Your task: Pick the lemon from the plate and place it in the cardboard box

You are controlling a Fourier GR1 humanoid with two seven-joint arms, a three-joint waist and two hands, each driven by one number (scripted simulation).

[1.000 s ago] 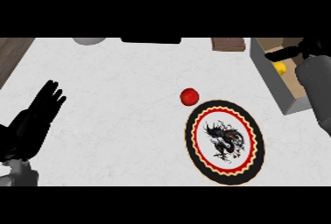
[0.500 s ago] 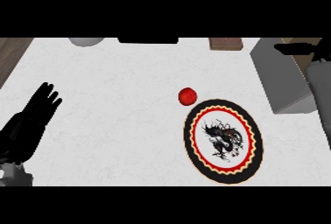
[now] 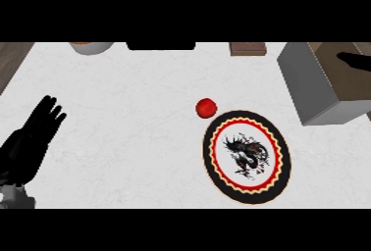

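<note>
One plate (image 3: pixel 246 162), one red ball (image 3: pixel 206 108), one box (image 3: pixel 326 81), two hands: left (image 3: pixel 33 139), right (image 3: pixel 355 60).

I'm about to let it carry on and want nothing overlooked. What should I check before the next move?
1. Lemon off the plate: ok, nothing lies on it.
2. Lemon located: cannot tell, it shows nowhere in view.
3. Right hand at the box: ok, it is above the open top.
4. Red ball out of the path: ok, it sits on the counter by the plate's upper-left rim, away from the box.
5. Left hand out of the way: ok, open, resting at the left.
</note>
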